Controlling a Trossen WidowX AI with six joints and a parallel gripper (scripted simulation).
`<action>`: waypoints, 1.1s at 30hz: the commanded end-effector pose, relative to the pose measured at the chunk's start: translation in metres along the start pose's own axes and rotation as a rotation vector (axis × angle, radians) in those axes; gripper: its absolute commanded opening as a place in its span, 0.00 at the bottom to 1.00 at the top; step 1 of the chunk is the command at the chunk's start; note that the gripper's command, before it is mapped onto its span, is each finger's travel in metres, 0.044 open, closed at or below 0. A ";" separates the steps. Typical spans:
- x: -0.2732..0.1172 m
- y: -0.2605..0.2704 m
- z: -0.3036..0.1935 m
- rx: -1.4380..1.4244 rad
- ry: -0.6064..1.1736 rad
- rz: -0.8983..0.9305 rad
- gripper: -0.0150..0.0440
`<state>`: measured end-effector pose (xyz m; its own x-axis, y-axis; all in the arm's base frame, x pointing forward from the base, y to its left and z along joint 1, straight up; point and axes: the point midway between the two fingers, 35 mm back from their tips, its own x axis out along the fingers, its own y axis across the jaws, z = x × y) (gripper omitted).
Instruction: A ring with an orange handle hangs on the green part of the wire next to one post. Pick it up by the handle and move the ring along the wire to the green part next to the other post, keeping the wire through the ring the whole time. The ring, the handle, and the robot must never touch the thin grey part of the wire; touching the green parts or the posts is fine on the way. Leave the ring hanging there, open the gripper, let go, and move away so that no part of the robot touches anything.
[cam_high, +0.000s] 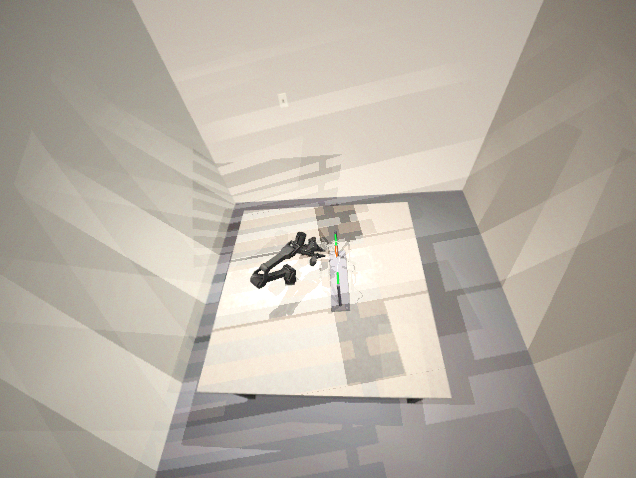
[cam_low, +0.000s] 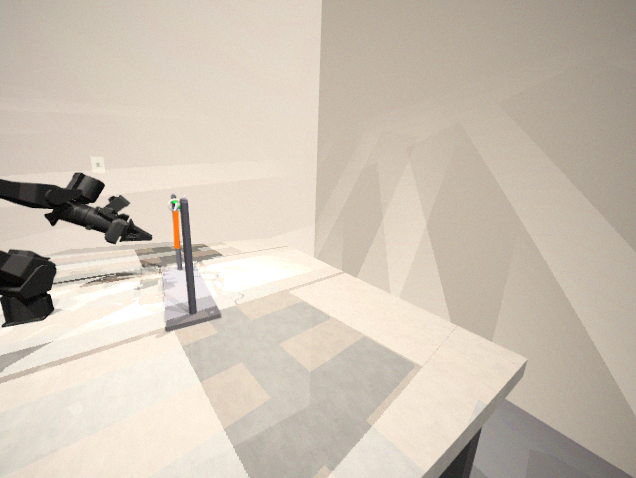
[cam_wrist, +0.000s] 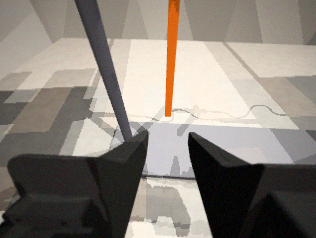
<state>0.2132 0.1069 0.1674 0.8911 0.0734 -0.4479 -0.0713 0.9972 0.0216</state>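
The orange handle (cam_high: 336, 251) (cam_low: 176, 229) (cam_wrist: 171, 65) hangs nearly straight down below the pale ring (cam_low: 173, 204), which is around the wire at a green part by the far post (cam_low: 178, 261) (cam_wrist: 105, 60). The far green part (cam_high: 335, 239) shows just above the handle in the top view; the other green part (cam_high: 337, 278) is by the near post (cam_high: 339, 297) (cam_low: 189, 256). My gripper (cam_low: 151, 237) (cam_wrist: 168, 136) is open and empty, on the arm's side of the handle, with a gap between fingertips and handle. The ring is out of the wrist view.
Both posts stand on a flat grey base plate (cam_low: 175, 308) (cam_wrist: 225, 150) on the table (cam_high: 287, 359). In the wrist view the far post rises just left of the fingers. Patchy light and shadow cover the table, and the grey wire is hard to make out.
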 end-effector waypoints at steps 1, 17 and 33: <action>-0.001 -0.001 0.001 0.004 -0.004 -0.005 0.53; -0.005 0.001 0.000 0.003 0.001 0.001 0.61; -0.050 -0.003 0.003 -0.003 -0.016 0.005 1.00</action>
<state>0.1718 0.1025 0.1898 0.8940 0.0810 -0.4406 -0.0819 0.9965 0.0171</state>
